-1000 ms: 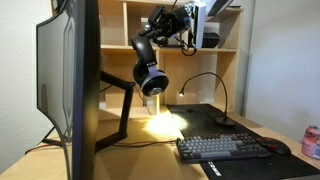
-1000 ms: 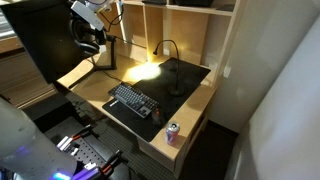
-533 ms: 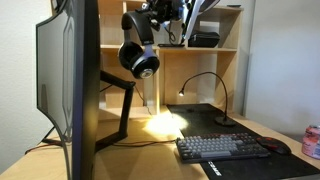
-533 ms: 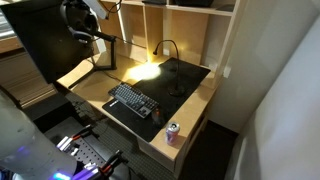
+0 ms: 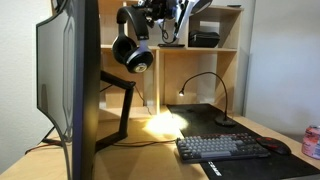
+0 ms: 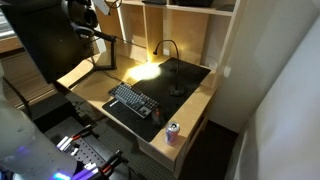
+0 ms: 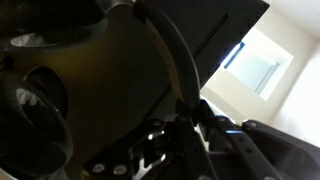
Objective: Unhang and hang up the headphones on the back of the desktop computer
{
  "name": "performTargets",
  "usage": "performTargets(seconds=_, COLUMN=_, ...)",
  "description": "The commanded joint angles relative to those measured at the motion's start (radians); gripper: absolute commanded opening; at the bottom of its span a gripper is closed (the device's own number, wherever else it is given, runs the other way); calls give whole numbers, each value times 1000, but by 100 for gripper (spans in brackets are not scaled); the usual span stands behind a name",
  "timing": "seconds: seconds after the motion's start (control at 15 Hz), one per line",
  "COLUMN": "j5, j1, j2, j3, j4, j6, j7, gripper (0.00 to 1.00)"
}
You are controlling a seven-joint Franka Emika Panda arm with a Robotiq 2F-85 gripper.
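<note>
The gripper is hanging high above the back edge of the desk, in front of the shelf unit. Its fingers appear to be clamped narrowly on the headband; the wrist view is too dark to be sure. The headphones are hanging below the gripper, clear of the desk, with one silver-ringed earcup facing the camera. They are hanging just beside the back of the computer, near its top edge. Whether they are touching the panel cannot be told. The computer is standing along one side edge of the desk, and its angled stand arm is reaching down to the desktop.

In both exterior views a keyboard is lying near the front edge on a dark mat. A gooseneck lamp is standing towards the back edge and casting a bright pool of light on the wood. A drinks can is standing upright at a front corner, well apart from the headphones; its contents are not visible. One upper compartment of the shelf unit is holding a black box.
</note>
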State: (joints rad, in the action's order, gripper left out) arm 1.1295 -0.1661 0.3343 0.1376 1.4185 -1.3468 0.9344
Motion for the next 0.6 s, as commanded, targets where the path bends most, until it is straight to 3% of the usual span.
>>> performTargets(seconds=0.0, j5=45, j1=13, j2=76, j3=18, j4=-92, j6=-32, j7=-4, gripper=4)
performTargets(seconds=0.53, j5=160, j1=11, j2=324, j3=53, j4=-371, j6=-12, j7=-57, gripper=4)
